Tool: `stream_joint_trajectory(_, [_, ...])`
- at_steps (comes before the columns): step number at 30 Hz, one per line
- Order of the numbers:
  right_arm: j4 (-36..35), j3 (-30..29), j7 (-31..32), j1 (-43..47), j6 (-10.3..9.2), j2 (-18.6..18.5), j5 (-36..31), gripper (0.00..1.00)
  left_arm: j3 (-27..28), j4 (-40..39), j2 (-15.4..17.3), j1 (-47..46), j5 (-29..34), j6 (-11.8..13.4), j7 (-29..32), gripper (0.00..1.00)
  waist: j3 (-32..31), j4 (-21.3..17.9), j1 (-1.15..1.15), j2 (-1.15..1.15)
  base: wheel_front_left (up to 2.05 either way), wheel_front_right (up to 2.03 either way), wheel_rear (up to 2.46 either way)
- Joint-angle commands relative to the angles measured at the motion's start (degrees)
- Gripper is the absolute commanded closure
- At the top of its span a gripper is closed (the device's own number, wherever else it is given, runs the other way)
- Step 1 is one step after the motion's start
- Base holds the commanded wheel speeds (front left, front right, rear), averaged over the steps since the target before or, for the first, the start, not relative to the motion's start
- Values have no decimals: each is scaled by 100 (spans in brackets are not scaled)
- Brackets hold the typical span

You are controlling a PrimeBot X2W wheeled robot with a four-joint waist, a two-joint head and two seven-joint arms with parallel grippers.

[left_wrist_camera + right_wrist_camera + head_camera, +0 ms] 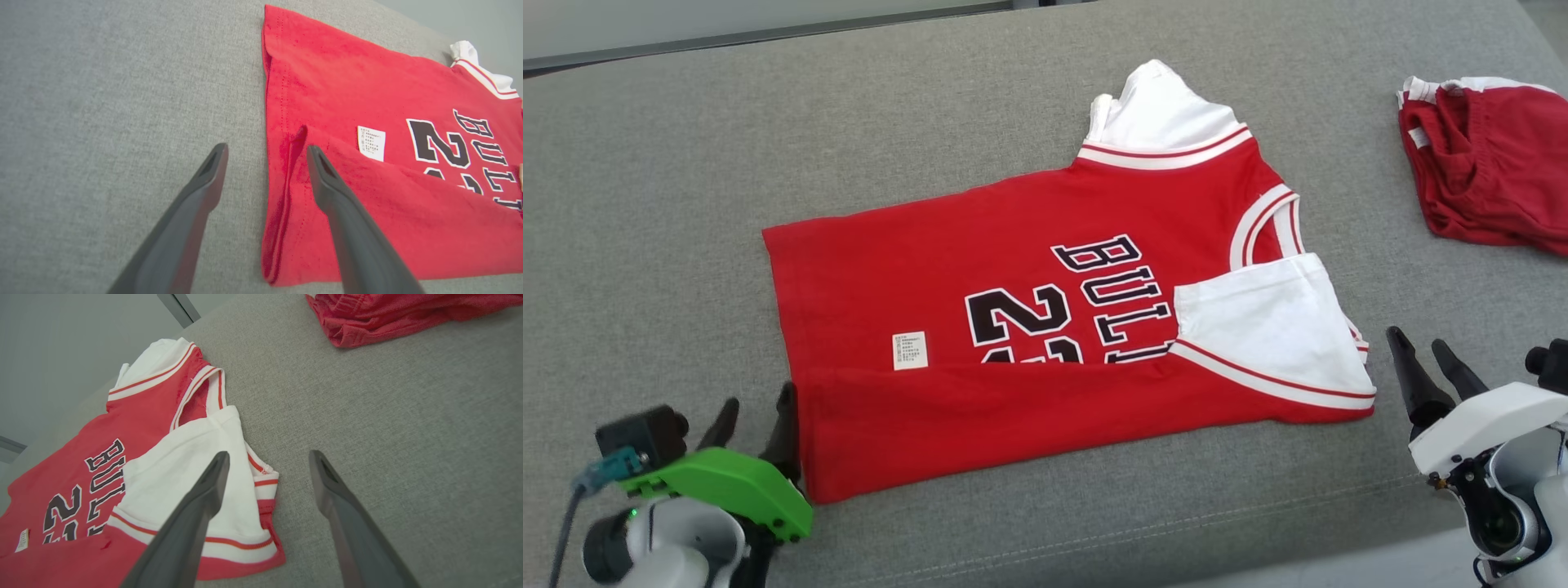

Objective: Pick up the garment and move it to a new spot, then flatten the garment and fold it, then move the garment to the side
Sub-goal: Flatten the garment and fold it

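Writing first: black letters edged in white ran sideways across the chest of the red jersey, reading "BULL" as far as they showed, the rest tucked under a fold. Beside them stood a big black "2" and the top of a second numeral, also cut off by the fold. A small white label sat on the red cloth left of the numerals, its print too fine to read. Surface: grey woven upholstery, broad and flat, with a stitched seam near the bottom edge of the head view. A pale wall ran along the top left above a dark strip. A second red garment with white trim lay bunched at the upper right, well apart from the jersey. The jersey lay in the middle of the frame, hem to the left, neck to the right, its near long edge folded up over the lower part of the print. One white sleeve was folded in across the front at centre right; a second white sleeve stuck out at the top. Left gripper, lower left: fingers spread apart, holding nothing, one over the hem corner, the other over bare grey. Right gripper, lower right: fingers likewise apart and empty, just beside the folded sleeve.
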Motion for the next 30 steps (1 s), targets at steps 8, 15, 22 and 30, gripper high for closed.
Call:
stream_joint_trajectory(8, [-930,73,269,-297,-1,-83,-119,0,-49,227,679,-1500,376,-138,825,0,552,-359,0,0,0,0,0])
stream_joint_trajectory(15, [-1319,263,321,-534,-1,-60,-102,0,-170,747,804,-2309,569,-267,1184,0,994,-541,0,0,0,0,0])
stream_joint_trajectory(22, [-1441,445,272,-714,-1,-96,-45,0,-357,1344,857,-2983,839,-423,1341,0,1326,-655,0,0,0,0,0])
stream_joint_trajectory(30, [-1384,545,197,-834,-1,-142,-19,0,-490,1783,822,-3249,920,-559,1424,0,1393,-677,0,0,0,0,0])
